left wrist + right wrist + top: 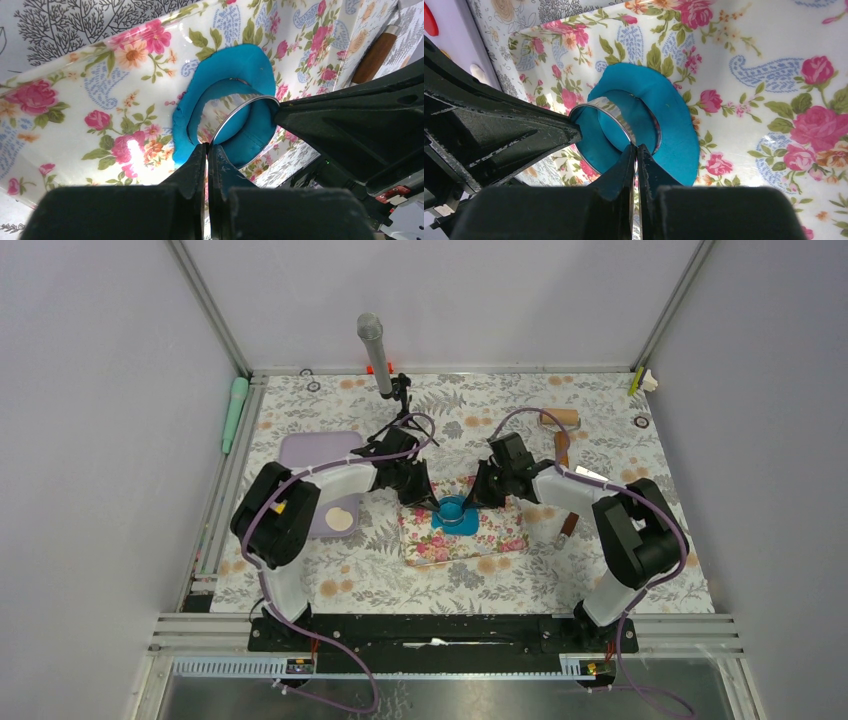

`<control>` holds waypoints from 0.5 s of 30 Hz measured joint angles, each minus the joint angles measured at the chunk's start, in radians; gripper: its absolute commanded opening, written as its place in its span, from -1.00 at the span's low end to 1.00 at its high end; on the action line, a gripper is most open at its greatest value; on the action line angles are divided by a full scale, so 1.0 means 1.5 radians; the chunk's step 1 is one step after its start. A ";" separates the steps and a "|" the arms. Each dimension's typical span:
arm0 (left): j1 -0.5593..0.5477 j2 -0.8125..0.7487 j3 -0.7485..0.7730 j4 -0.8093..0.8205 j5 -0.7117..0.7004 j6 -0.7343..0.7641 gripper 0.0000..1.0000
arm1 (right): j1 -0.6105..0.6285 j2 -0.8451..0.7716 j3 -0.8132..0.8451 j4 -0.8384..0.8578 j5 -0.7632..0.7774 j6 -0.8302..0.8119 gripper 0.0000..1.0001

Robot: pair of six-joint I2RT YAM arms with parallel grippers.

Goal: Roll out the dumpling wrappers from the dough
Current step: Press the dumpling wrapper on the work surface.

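In the overhead view the left gripper (432, 498) and the right gripper (480, 495) meet over the floral mat (470, 542). The dough (452, 513) lies there as a flattened blue sheet near the mat's middle. The left wrist camera shows the left gripper's fingers pressed together with only the thin wall of the metal ring cutter (248, 101) between them. The cutter stands on the dough. From the right wrist, the right gripper (635, 148) pinches the opposite side of the ring cutter just as tightly.

The risk, as I judge it, comes from two arms sharing one rigid ring. If either presses or lifts out of step, the cutter will tilt and bite on one side only, leaving a ragged edge. Soft clay may also cling to the metal and drag the sheet off the mat (a pinch on so thin a wall could slip too).

Only the overhead view shows the wooden roller (560, 422), lying well off to the right. Only the wrist cameras show the grips. No view shows whether the rim has reached the mat.
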State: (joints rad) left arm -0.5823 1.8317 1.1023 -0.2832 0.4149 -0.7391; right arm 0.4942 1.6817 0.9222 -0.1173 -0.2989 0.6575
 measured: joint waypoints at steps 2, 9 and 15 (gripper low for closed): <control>0.000 0.012 0.020 -0.023 0.002 0.004 -1.00 | 0.000 -0.006 -0.009 0.009 0.002 0.005 -1.00; -0.002 0.075 0.120 -0.106 0.019 0.025 -1.00 | 0.000 -0.049 -0.065 0.051 0.033 0.038 -1.00; -0.004 0.078 0.124 -0.112 0.021 0.035 -1.00 | 0.003 -0.064 -0.089 0.075 0.049 0.064 -1.00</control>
State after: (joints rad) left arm -0.5884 1.9484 1.2877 -0.4507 0.4458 -0.6872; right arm 0.4980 1.5864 0.7895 -0.0055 -0.2260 0.7536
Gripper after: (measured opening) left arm 0.014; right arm 0.066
